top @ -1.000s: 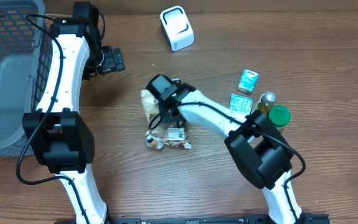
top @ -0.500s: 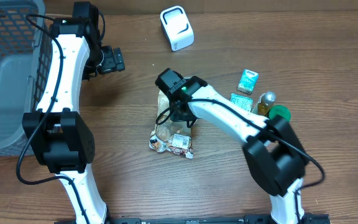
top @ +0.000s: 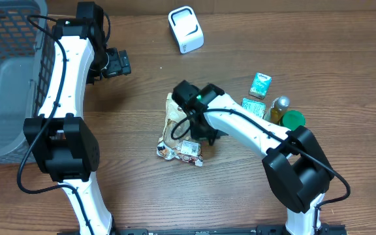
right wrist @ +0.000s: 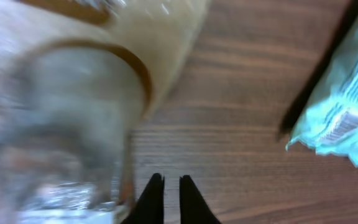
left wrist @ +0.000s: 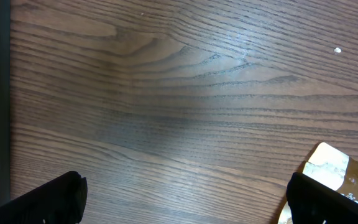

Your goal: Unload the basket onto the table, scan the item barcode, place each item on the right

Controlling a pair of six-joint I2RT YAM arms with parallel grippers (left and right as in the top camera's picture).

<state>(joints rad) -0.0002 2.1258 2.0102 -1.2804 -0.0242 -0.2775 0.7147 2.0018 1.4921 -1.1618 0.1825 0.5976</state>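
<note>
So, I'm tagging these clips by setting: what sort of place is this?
Likely a mock checkout bench: a white barcode scanner, a grey mesh basket, and small packaged goods, such as a snack bag and teal packets, on a wooden table.

Both arms: white shells on long links, black rounded joint housings, thin black cables (top: 19, 175) looped alongside. Left arm (top: 67, 65) & right arm (top: 247, 127) same build; right has small green light (top: 200, 98) nr wrist. Left gripper (top: 124, 65) all black, fingers (left wrist: 48, 199) blocky, matte. Right gripper (right wrist: 168, 183) fingers black, slim, tapering to pts.
</note>
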